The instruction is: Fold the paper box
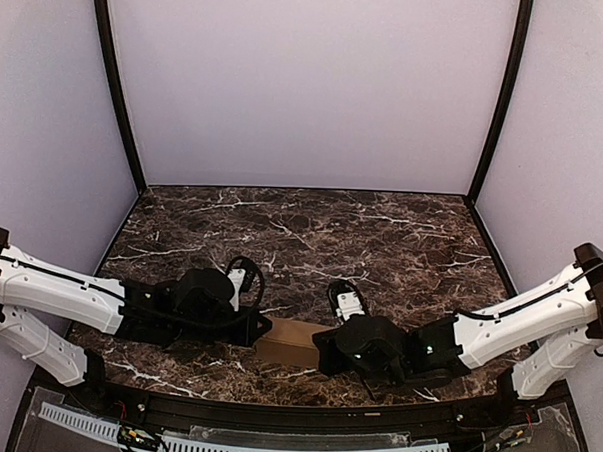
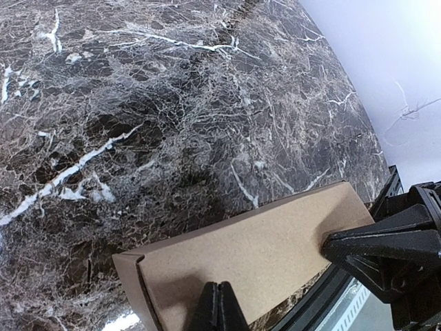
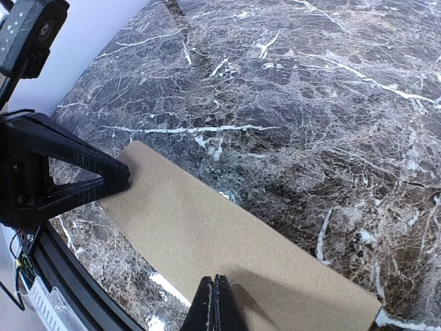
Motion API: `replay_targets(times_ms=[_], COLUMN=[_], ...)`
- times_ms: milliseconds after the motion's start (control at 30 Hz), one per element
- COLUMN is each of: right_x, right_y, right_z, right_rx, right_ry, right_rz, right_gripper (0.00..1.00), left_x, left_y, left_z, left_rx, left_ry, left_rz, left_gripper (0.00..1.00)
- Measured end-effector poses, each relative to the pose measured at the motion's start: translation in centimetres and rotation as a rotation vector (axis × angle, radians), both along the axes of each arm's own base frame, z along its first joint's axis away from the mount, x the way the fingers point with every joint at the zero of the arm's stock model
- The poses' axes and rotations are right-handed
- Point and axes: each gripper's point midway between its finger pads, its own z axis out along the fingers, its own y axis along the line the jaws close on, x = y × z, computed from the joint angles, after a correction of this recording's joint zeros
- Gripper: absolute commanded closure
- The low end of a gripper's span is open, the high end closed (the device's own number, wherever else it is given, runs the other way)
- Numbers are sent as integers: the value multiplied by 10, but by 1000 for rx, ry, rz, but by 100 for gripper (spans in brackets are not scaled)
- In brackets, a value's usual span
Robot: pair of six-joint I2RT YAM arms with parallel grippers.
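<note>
2 robot arms meet over the paper box (image 1: 292, 342) near the front edge of a dark marble-patterned table (image 1: 311, 226); the box is a formed, closed oblong of plain tan cardboard, with its long side running left to right between the 2 grippers. Its face reads as bare brown board in all 3 views; a folded seam shows at its left end in the left wrist view. The only marks in sight are small pale ones on a dark housing (image 3: 31, 31) at the top left of the right wrist view, too small to read.

The left gripper (image 2: 219, 307) has its 2 fingers pressed together into 1 black point; that point sits on the box's top face, close to the left end. No cardboard shows between the fingers, so it touches rather than pinches. The right gripper (image 3: 214, 302) is likewise pressed together, its joined tip resting on the box's top face near the right end. Each wrist view also catches the other arm's black tip against the far end of the box. From above, both arms reach in low from the sides, tips hard against the carton; pale lilac walls (image 1: 308, 86) enclose the table.
</note>
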Motion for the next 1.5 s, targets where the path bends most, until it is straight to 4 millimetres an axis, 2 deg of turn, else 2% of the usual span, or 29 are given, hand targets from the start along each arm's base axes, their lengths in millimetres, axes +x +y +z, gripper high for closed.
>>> replay_targets(times_ms=[133, 367, 533, 767, 867, 1000, 1167, 1233, 1400, 1500], right_x=[0, 3, 1, -5, -7, -4, 3, 4, 4, 1], right_y=[-14, -56, -71, -78, -84, -88, -76, -72, -69, -69], right_z=[7, 23, 12, -17, -23, -11, 27, 36, 32, 17], right_rx=[-21, -57, -98, -167, -184, -176, -114, -97, -112, -127], right_ry=[3, -2, 14, 58, 68, 44, -9, -19, -14, 7], right_rz=[-4, -36, -45, -34, -36, -50, -52, -49, -42, -31], right_gripper=[100, 100, 100, 100, 100, 100, 100, 100, 100, 100], left_x=[0, 0, 0, 0, 0, 0, 0, 0, 0, 0], left_y=[0, -1, -1, -2, -2, -2, -2, -2, -2, -2], left_z=[0, 0, 0, 0, 0, 0, 0, 0, 0, 0], left_rx=[-19, -23, -22, -20, -19, -19, -17, -15, -14, -14], left_ry=[6, 5, 4, 5, 5, 5, 6, 6, 7, 7], left_rz=[10, 14, 14, 13, 13, 13, 13, 13, 13, 13], left_gripper=[99, 99, 99, 99, 99, 99, 99, 99, 99, 99])
